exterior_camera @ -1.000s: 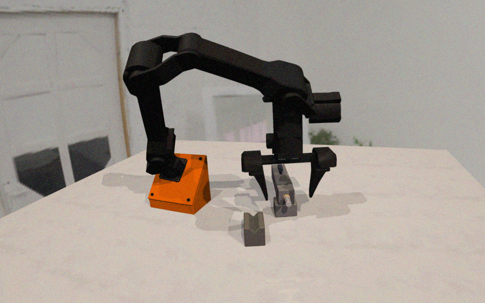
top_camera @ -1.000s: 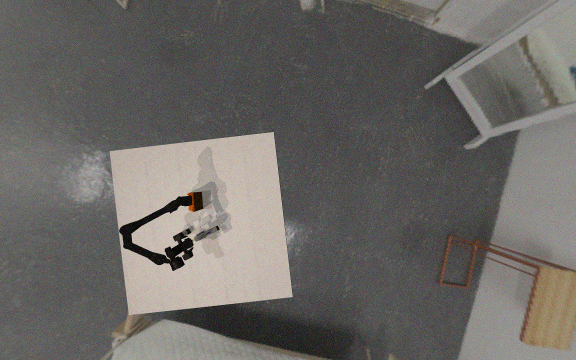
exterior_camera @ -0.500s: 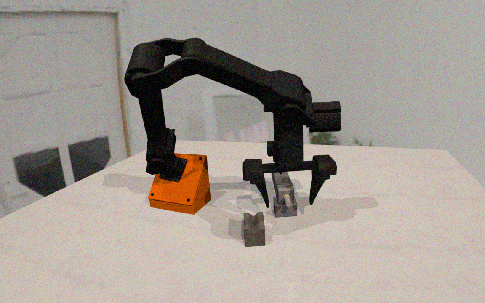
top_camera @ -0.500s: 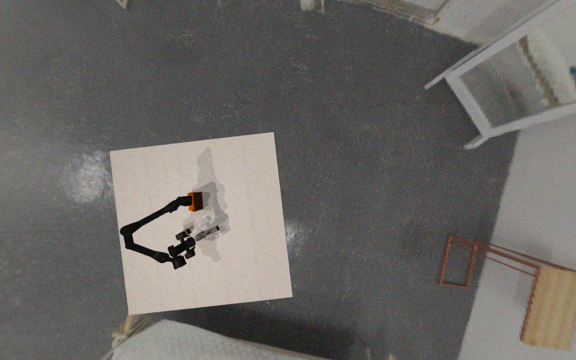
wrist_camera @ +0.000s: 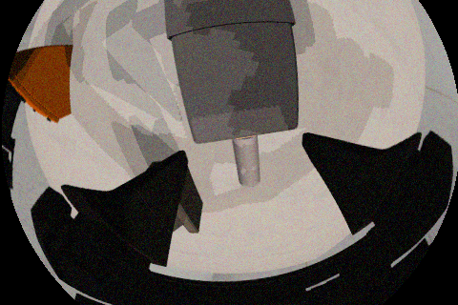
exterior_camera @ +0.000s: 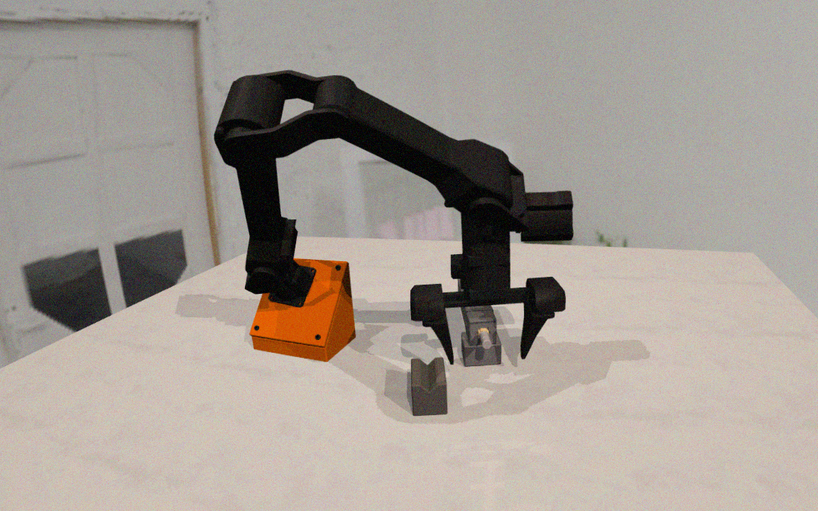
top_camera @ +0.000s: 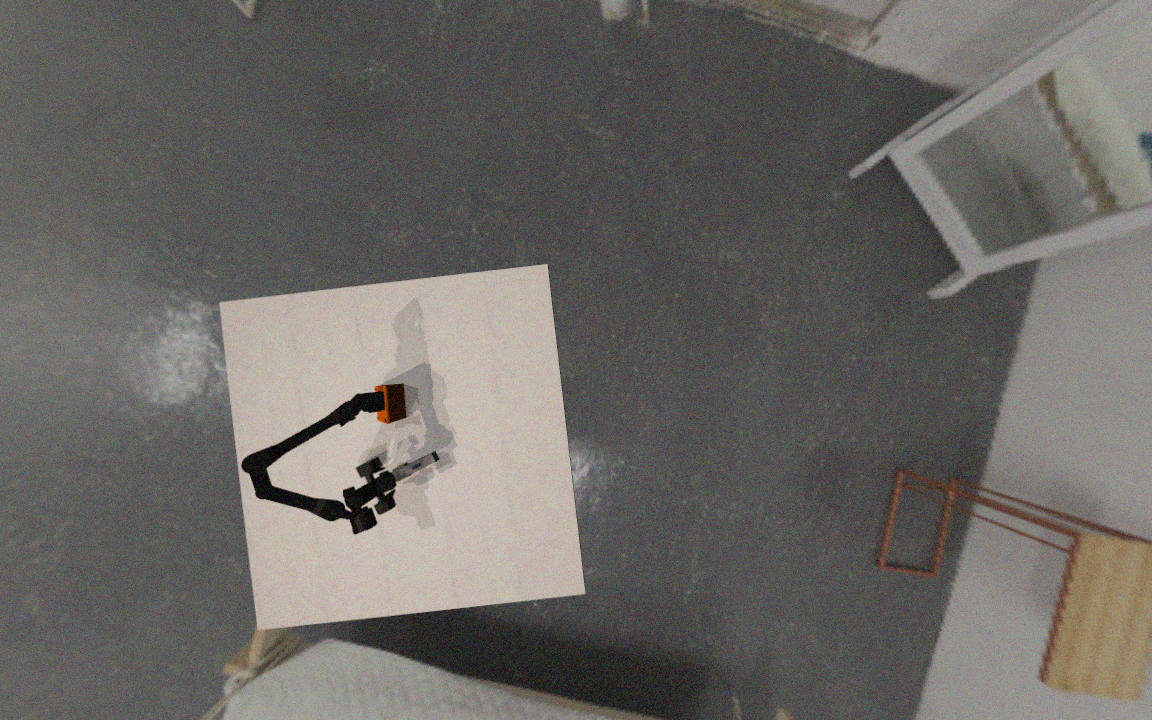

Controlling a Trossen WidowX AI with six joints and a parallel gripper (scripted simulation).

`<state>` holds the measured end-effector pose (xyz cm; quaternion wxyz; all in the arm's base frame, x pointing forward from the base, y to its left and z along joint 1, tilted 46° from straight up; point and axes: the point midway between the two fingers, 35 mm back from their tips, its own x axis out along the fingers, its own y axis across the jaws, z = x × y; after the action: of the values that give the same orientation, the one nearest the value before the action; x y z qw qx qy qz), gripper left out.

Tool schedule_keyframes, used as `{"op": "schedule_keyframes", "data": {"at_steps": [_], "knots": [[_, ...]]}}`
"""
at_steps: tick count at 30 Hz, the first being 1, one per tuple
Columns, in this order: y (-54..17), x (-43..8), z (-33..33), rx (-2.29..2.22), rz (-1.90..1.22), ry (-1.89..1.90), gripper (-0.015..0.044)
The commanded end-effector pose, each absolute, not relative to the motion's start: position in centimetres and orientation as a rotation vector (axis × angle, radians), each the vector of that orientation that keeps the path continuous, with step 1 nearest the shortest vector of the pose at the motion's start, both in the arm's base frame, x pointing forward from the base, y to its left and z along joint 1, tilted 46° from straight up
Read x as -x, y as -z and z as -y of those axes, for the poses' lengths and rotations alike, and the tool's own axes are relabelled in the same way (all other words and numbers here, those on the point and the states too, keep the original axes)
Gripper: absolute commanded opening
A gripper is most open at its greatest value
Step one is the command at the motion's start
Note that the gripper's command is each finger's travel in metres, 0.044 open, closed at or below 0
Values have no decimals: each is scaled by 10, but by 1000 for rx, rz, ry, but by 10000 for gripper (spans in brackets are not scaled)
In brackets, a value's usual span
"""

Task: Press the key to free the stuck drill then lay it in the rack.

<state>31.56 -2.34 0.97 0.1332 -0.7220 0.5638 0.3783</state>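
The drill is a pale metal shaft (exterior_camera: pixel 485 338) (wrist_camera: pixel 247 164) with a tan collar, sticking out of the front of a dark grey housing (exterior_camera: pixel 481 355) (wrist_camera: pixel 239 81). My gripper (exterior_camera: pixel 487 360) (wrist_camera: pixel 246 148) is open and points down, low over the table. Its fingers stand wide apart, one on each side of the shaft, with nothing between them held. The rack, a grey-brown block with a V notch (exterior_camera: pixel 429 395), stands nearer the camera and left of the housing in the exterior view. In the wrist view it is mostly hidden behind the left finger. The key is hidden behind the arm in the exterior view.
The orange wedge-shaped arm base (top_camera: pixel 390 402) (exterior_camera: pixel 300 317) (wrist_camera: pixel 52 81) stands left of the housing in the exterior view. The pale square table (top_camera: pixel 490 537) (exterior_camera: pixel 209 431) carries everything. The arm's shadows fall across the table around the housing.
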Motion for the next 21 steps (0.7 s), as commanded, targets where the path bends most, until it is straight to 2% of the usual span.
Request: {"op": "schedule_keyframes", "data": {"at_steps": [1, 5, 21], "knots": [[-3, -314, 28, 2098, -1643, -1106, 440], [-2, -313, 28, 2098, -1643, -1106, 440], [-5, -315, 27, 2093, -1639, -1100, 20]]}}
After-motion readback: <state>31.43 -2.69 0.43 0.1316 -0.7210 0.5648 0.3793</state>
